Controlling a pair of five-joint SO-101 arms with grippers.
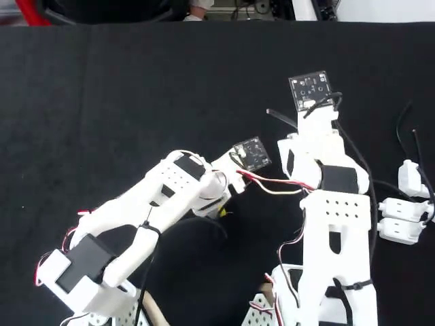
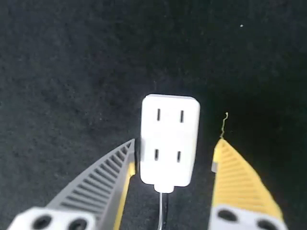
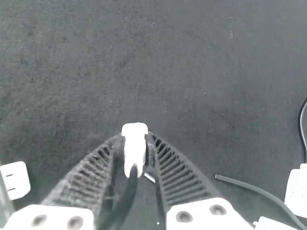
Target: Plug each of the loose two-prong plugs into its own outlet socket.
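Hold plug (image 3: 134,148) clenched in right fingers (image 3: 168,163) over table (image 3: 192,57), steady outlet block (image 2: 170,139) lying flat between spread left fingers (image 2: 110,167), align square over one slot pair (image 2: 170,115), press straight down.

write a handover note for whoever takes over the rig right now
Left tool: open, straddling the white outlet block; both its sockets empty.
Right tool: shut on a white plug with a black cord.
Done: one plug grasped, none inserted.
Left: insert it, then handle the white corded pieces at the high view's right edge.
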